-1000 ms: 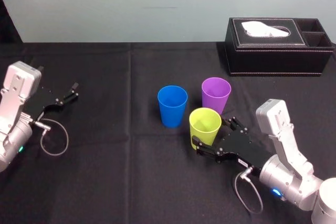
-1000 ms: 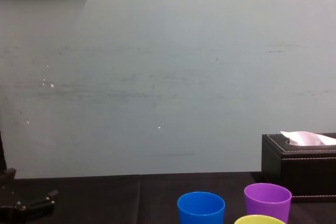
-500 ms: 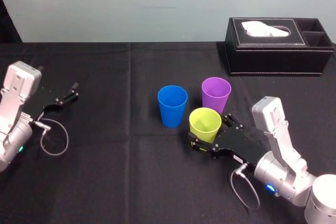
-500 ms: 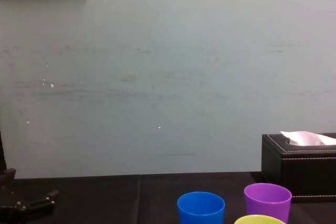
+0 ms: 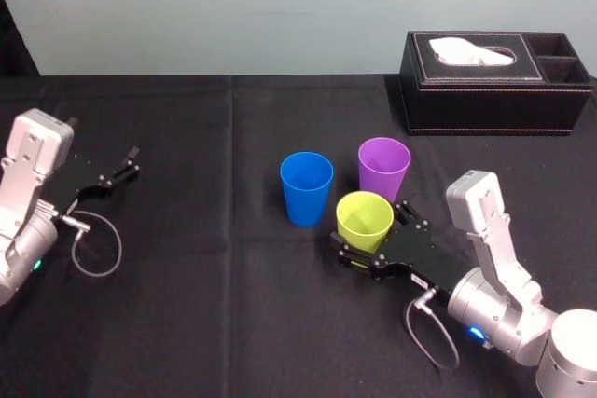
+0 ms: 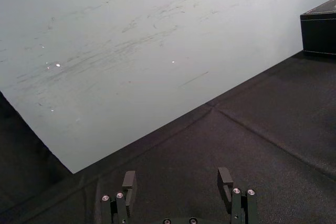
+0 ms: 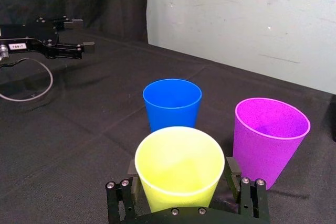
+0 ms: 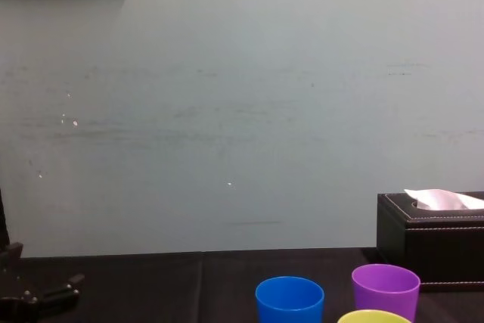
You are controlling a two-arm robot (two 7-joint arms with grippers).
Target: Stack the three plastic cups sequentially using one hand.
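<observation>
My left hand (image 6: 177, 173) is parked empty, fingers apart, far left of the yellow cup (image 5: 363, 221) on the table (image 5: 205, 305). The blue cup (image 5: 306, 188) stands just behind-left of it and the purple cup (image 5: 383, 168) just behind-right. My right hand (image 7: 181, 167) is open, one finger each side of its base.

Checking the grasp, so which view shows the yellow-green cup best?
The right wrist view: the yellow-green cup sits close, rim and wall plain, inside the open right hand. The head view shows it smaller, from above; in the chest view its rim peeks over the bottom edge.
</observation>
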